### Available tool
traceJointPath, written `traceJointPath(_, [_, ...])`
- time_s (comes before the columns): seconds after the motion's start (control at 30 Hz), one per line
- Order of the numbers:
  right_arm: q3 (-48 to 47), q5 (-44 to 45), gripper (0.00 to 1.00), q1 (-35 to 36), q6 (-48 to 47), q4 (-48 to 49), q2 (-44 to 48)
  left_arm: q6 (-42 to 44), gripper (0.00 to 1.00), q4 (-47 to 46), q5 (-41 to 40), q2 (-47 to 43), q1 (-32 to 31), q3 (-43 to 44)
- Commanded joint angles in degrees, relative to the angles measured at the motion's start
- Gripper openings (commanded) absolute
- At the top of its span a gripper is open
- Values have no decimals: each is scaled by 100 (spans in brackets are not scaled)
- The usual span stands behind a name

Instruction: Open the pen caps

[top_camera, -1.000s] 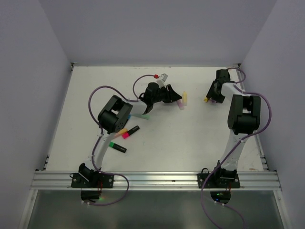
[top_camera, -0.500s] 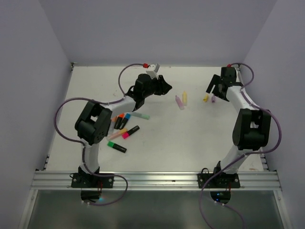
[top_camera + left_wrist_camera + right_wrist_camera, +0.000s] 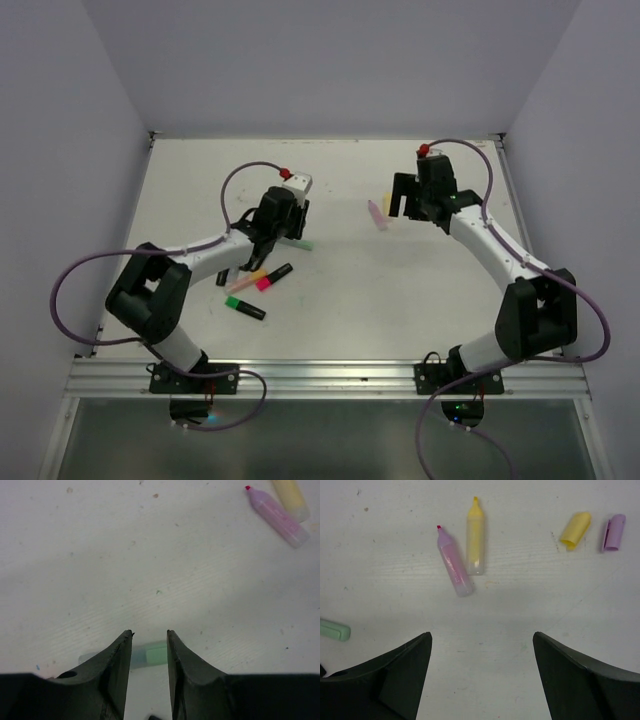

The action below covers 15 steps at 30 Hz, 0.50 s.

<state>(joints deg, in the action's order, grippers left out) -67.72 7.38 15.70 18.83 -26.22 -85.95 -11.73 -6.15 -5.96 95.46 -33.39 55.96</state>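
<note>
Left hand (image 3: pixel 149 632) part-open, empty, over the mint pen (image 3: pixel 155 655) lying on the desk (image 3: pixel 150 555) along its closing line: turn wrist, pinch across barrel; right hand (image 3: pixel 481 636) wide open, empty.

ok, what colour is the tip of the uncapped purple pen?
Red. The purple pen shows best in the right wrist view.

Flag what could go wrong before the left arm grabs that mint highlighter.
1. The left gripper hangs over the pastel mint-green plastic highlighter, its narrow jaws lined up along the barrel, not across it; closing may only shove it.
2. The wide-open right gripper hovers above the uncapped pastel purple highlighter and pastel yellow highlighter; a low sweep could scatter them or smear ink.
</note>
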Motion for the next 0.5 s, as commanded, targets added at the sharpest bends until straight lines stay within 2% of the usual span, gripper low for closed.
traceJointPath(0.0, [224, -43, 86, -32, -99, -85, 342, 443, 36, 536, -617, -571, -19, -409])
traceJointPath(0.1, [347, -61, 86, -32, -116, -85, 570, 206, 28, 528, -207, -906, -63, -831])
traceJointPath(0.27, [532, -166, 85, -6, -81, 2, 878, -163, 8, 185, 393, -1135, -89, -1280])
traceJointPath(0.33, [628, -175, 85, 3, -64, 29, 975, -225, 3, 62, 595, -1039, -107, -1272])
traceJointPath(0.47, [769, -114, 85, 12, -64, 64, 1045, -207, 0, 79, 850, -644, -115, -1053])
